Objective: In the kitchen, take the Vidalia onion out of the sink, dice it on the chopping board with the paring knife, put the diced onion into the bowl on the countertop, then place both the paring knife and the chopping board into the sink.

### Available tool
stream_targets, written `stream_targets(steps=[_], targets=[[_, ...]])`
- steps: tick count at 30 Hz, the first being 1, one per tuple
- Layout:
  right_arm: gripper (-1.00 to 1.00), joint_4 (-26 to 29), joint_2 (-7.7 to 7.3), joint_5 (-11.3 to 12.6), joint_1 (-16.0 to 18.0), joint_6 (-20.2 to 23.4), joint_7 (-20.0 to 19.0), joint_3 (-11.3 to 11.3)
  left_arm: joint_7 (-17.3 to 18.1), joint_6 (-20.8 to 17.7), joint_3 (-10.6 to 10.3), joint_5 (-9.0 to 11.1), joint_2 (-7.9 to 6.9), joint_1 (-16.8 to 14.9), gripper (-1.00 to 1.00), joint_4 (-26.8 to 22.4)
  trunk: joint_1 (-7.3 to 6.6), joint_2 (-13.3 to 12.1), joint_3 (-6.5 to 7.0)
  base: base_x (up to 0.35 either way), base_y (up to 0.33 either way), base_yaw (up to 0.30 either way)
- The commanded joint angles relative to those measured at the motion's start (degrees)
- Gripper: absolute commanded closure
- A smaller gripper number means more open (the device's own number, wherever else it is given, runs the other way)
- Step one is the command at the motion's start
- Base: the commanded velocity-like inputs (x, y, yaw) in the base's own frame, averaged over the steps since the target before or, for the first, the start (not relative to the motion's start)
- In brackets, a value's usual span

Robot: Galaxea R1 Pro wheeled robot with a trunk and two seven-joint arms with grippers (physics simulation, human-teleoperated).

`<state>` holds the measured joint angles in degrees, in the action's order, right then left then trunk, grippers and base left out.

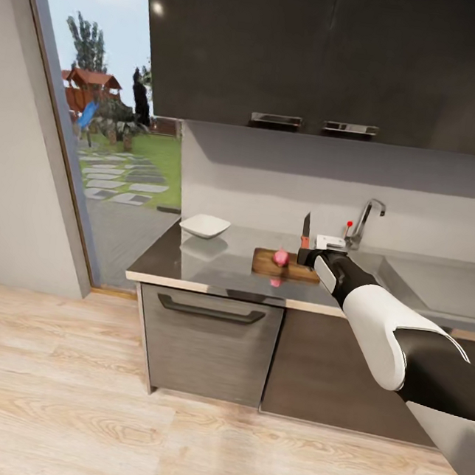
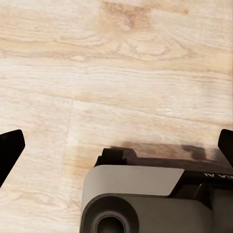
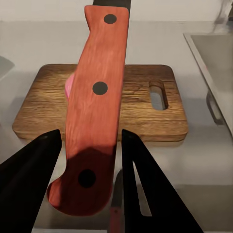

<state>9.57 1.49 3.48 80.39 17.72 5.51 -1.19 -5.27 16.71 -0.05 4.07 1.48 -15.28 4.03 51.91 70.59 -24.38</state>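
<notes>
My right gripper [image 1: 311,258] is shut on the paring knife [image 1: 305,235], which stands upright with its dark blade pointing up, over the right part of the chopping board [image 1: 264,264]. In the right wrist view the knife's red-brown riveted handle [image 3: 97,97] sits between the two black fingers [image 3: 145,179] of the right gripper [image 3: 90,138]. The brown chopping board [image 3: 141,114] lies beyond them. A small pink round onion [image 1: 280,257] rests on the board, and a sliver of the onion [image 3: 70,86] peeks out behind the handle. A white bowl [image 1: 205,225] stands on the countertop [image 1: 211,268] left of the board. My left gripper [image 2: 119,143] hangs open over the wood floor.
The grey sink [image 1: 440,285] with its chrome tap [image 1: 366,216] lies right of the board. A dishwasher front [image 1: 209,345] is below the counter. A tall glass door [image 1: 108,140] is at the left, dark wall cabinets [image 1: 327,55] above.
</notes>
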Motion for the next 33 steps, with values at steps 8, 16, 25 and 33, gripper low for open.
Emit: stream_targets(steps=[8, 16, 25, 33], targets=[[1.00, 0.10, 0.01, 0.38, 0.03, 0.30, 0.25, -0.13, 0.01, 0.43, -0.04, 0.41, 0.02, -0.10, -1.00, 0.26, 1.76, 3.26, -1.50, 0.000, 0.000, 0.000], [1.00, 0.10, 0.09, 0.38, 0.03, 0.30, 0.22, -0.13, 0.04, 0.43, -0.04, 0.41, 0.02, -0.10, -1.00, 0.27, 3.52, 6.47, -2.94, 0.000, 0.000, 0.000], [1.00, 0.10, 0.07, 0.38, 0.03, 0.30, 0.23, -0.13, 0.05, 0.43, -0.04, 0.41, 0.02, -0.10, -1.00, 0.27, 5.50, 10.08, -4.56, 0.000, 0.000, 0.000], [1.00, 0.96, 0.32, 0.27, 0.03, 0.20, 0.21, -0.11, 0.22, 0.73, -0.10, 0.18, -0.16, -0.10, -1.00, 0.19, 6.82, 12.49, -5.63, 0.000, 0.000, 0.000]])
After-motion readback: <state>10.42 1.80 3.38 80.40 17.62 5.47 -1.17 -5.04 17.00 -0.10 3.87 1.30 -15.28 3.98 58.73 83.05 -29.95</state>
